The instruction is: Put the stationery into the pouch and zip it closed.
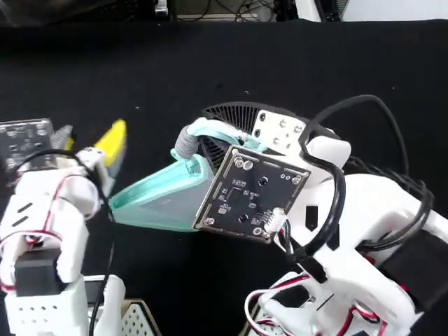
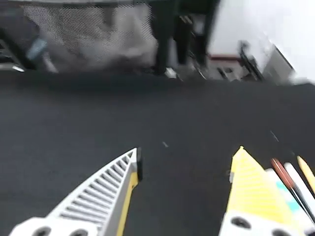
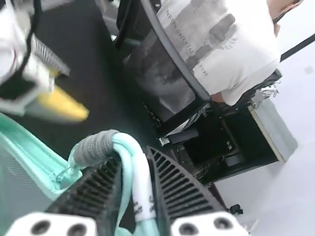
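Note:
The teal pouch (image 1: pixel 164 199) lies slanted between the two arms, its narrow end pointing at the left arm. Its teal strap (image 3: pixel 132 167), with a grey cuff (image 3: pixel 96 146), is pinched between the black ribbed fingers (image 3: pixel 179 189) of my right gripper (image 3: pixel 135 164), which is shut on it. From above, the right gripper (image 1: pixel 210 126) is at the pouch's upper corner. My left gripper (image 2: pixel 187 167) is open over bare black cloth, one finger (image 2: pixel 253 184) yellow and the other white. Several pens and pencils (image 2: pixel 295 179) lie just beside the yellow finger. The left gripper (image 1: pixel 91 143) stands left of the pouch.
The table (image 1: pixel 231 63) is covered in black cloth and has free room at the back and centre. A white ribbed part (image 1: pixel 133 318) sits at the front edge by the left arm's base. A black mesh chair (image 3: pixel 162 83) stands beyond the table's far edge.

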### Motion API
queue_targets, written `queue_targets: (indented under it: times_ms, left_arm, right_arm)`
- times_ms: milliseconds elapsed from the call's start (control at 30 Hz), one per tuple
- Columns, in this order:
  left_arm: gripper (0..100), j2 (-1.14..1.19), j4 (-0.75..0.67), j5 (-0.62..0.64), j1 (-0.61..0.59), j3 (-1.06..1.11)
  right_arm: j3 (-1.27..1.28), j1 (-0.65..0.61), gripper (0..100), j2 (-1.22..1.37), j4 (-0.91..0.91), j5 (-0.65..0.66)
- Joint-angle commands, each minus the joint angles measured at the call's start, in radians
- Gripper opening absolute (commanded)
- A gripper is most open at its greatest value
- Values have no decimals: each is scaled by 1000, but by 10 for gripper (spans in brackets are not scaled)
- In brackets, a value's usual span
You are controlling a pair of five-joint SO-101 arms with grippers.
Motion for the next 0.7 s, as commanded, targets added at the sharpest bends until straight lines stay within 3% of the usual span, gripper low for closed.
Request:
queue_targets:
  times_ms: [0,267,467,667]
  left_arm:
    - [306,-8,46,6,117,-7]
    - [306,-9,115,3,194,-7]
    - [306,-129,138,3,197,-2]
    - [306,-239,184,-12,306,2]
  right_arm:
    - [5,-5,11,21,-69,-34]
    - [5,-5,11,105,-250,-203]
    - [7,-9,11,140,-236,-319]
    - [5,-11,11,145,-250,-419]
